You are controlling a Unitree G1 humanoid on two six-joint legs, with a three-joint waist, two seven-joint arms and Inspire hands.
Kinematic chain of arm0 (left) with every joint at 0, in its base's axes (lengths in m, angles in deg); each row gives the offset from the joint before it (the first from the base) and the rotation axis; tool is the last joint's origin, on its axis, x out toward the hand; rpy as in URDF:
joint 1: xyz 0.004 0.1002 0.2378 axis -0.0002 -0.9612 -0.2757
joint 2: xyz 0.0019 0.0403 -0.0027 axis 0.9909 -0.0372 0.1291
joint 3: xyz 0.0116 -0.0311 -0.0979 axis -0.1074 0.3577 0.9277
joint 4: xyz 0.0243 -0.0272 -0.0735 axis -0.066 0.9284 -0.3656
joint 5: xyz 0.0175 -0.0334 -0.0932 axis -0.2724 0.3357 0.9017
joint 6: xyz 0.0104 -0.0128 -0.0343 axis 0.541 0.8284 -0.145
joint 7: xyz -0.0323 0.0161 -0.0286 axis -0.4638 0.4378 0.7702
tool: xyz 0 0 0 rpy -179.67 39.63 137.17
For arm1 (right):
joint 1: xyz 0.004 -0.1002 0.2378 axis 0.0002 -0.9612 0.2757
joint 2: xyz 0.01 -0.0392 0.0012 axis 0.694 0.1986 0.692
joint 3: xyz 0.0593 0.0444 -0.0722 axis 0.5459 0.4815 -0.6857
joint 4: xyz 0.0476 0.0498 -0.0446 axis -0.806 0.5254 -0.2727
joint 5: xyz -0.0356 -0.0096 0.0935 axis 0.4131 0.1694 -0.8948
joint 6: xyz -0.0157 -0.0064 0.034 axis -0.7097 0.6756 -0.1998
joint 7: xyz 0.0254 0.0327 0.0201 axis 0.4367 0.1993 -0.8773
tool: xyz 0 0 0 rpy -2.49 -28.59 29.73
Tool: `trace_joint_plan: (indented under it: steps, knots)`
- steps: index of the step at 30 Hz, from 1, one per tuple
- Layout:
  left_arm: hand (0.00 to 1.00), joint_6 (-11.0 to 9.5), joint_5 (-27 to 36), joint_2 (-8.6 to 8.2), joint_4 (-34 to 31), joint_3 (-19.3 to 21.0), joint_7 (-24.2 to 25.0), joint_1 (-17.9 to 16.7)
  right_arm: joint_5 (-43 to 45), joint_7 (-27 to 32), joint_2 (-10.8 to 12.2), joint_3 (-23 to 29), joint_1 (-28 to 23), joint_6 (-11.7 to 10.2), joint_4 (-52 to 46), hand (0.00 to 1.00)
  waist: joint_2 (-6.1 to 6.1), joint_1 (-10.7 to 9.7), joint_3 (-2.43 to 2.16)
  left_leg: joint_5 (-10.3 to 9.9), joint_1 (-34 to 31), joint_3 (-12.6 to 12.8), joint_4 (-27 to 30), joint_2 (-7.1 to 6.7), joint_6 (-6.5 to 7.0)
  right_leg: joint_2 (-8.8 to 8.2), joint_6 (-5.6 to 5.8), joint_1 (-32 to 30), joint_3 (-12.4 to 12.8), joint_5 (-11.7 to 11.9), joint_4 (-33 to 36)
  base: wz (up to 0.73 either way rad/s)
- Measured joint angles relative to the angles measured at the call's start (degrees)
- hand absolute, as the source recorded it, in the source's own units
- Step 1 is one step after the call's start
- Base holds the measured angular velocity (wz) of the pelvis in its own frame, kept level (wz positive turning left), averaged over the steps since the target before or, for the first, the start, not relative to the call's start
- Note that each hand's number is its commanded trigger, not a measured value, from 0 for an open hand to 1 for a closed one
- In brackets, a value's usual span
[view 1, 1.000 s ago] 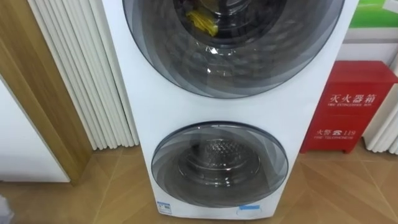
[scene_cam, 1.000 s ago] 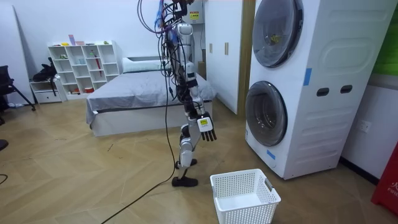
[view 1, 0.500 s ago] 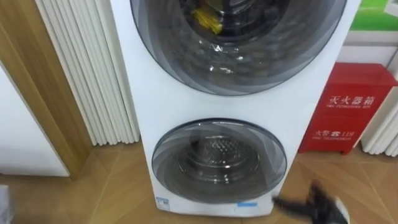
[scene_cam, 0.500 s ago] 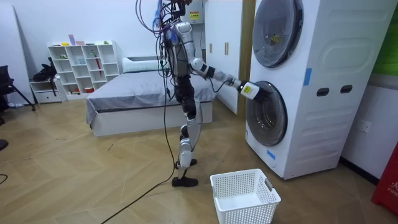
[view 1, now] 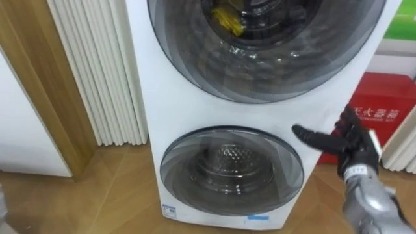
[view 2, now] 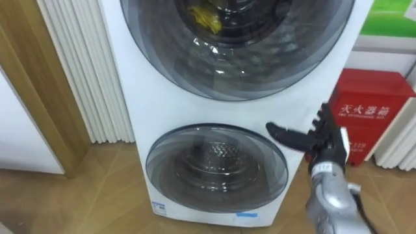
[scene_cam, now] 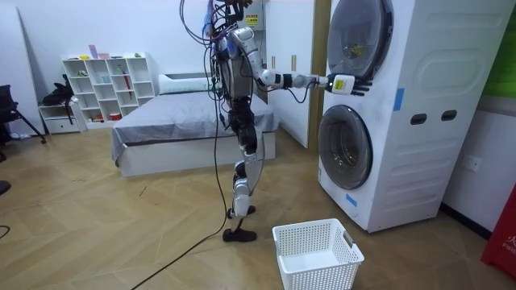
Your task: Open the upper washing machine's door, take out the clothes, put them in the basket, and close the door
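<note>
Two white front-loading machines (scene_cam: 419,121) are stacked, and I stand facing them. Both round glass doors are closed: the upper door (view 1: 266,52) and the lower door (view 1: 231,170). A yellow cloth (view 1: 227,19) shows through the upper glass, inside the drum. My right hand (view 1: 351,140) is open and raised in front of the white panel, right of the lower door's top edge, with the thumb pointing left. In the room view my right arm is stretched forward, with the right hand (scene_cam: 343,83) at the lower edge of the upper door (scene_cam: 359,40).
A white laundry basket (scene_cam: 316,254) stands on the wooden floor to my right. A red cabinet (view 1: 383,110) is right of the machines. A white ribbed panel (view 1: 97,71) and a wooden frame (view 1: 32,84) stand to their left. A bed (scene_cam: 185,129) is behind me.
My right arm has swung up from my side and reached forward. The hand rose from beside the lower door to the lower edge of the upper door. The head camera shifted slightly.
</note>
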Motion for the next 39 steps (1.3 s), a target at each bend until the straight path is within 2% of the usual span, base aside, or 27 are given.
trace_joint_plan:
  steps: [6, 9, 13, 15, 22, 25, 27, 31, 36, 39]
  knots:
    - [0.00, 0.5, -0.2, 0.14, -0.9, -0.1, 0.0, -0.4, -1.3, 1.8, -1.4, 0.1, 6.8, 0.6, -0.9, 0.00, -0.08, 0.1, 0.00, 0.1, -1.0, -0.4, 0.1, -0.08, -0.02, 0.03, 0.00, -0.7, 0.0, 0.0, 0.0, 0.00]
    - [0.00, 0.6, -1.2, 0.16, -1.0, -0.1, -0.1, -0.4, -1.8, 2.5, -2.6, 0.1, 7.6, 0.6, -0.3, 0.00, -0.15, 0.3, 0.04, 0.1, -0.8, -0.7, 0.1, -0.14, -0.02, 0.04, 0.00, -0.6, 0.0, 0.0, 0.0, 0.05]
    - [0.00, 1.0, -1.3, 0.71, -2.6, -0.1, -0.1, -1.0, -1.4, 4.2, -3.8, 0.1, 9.2, 0.6, -0.2, 0.00, -1.07, 0.5, 0.57, 0.2, -1.5, -0.8, 0.1, -0.04, -0.16, 0.12, 0.00, -1.0, -0.6, 0.0, 0.0, 0.01]
    - [0.00, 1.3, -1.3, 1.04, -3.9, 0.0, -0.1, -1.5, -0.6, 4.9, -4.6, 0.1, 10.7, 0.6, -0.3, 0.00, -1.67, 0.7, 0.39, 0.3, -2.1, -0.8, 0.2, 0.01, -0.24, 0.17, 0.00, -1.8, -0.7, 0.0, 0.0, 0.00]
    - [0.00, 2.6, -1.4, 1.31, -4.1, 0.0, -0.7, -1.8, -0.1, 7.5, -5.6, 0.1, 11.7, 1.9, -2.7, 0.00, -2.15, 1.2, -0.03, 0.3, -1.8, -0.9, 0.1, 0.11, -0.24, 0.22, 0.00, -1.9, -0.6, 0.0, 0.0, 0.00]
    - [0.00, 3.3, -1.4, 1.38, -4.0, -0.1, -1.4, -1.8, 0.0, 8.3, -5.8, 0.0, 11.8, 1.9, -4.0, 0.00, -2.16, 1.3, -0.04, 0.3, -1.7, -0.9, 0.0, 0.15, -0.27, 0.26, 0.00, -1.9, -0.6, 0.0, 0.0, 0.00]
    - [0.00, 3.8, -1.8, 1.55, -4.0, -0.1, -1.8, -1.9, 0.5, 8.5, -6.3, -0.1, 11.8, 2.9, -5.4, 0.00, -2.16, 1.2, -0.04, 0.3, -1.8, -0.9, -0.1, 0.16, -0.28, 0.26, 0.00, -2.0, -0.6, 0.0, 0.0, 0.00]
    - [0.00, 4.1, -5.1, 1.70, -4.0, 0.0, -2.0, -1.9, 0.7, 8.7, -7.2, -0.1, 11.8, 3.3, -7.4, 0.00, -2.18, 1.2, -0.05, 0.3, -1.9, -0.9, -0.1, 0.16, -0.28, 0.26, 0.00, -2.2, -0.6, 0.0, 0.0, 0.00]
    - [0.00, 4.2, -8.1, 1.76, -3.7, 0.0, -1.9, -1.9, 5.1, 8.8, -7.3, 0.1, 11.8, 5.9, -11.4, 0.00, -2.23, 1.0, -0.08, 0.3, -1.8, -0.9, -0.1, 0.18, -0.28, 0.31, 0.00, -2.2, -0.4, 0.0, 0.0, -0.04]
    - [0.00, 4.1, -8.8, 1.76, -2.8, 0.0, -1.4, -1.8, 7.3, 8.8, -7.3, 0.2, 11.8, 6.3, -14.5, 0.00, -2.26, 0.9, -0.10, 0.3, -1.5, -0.9, -0.2, 0.22, -0.30, 0.35, 0.00, -1.8, -0.5, 0.0, 0.0, -0.07]
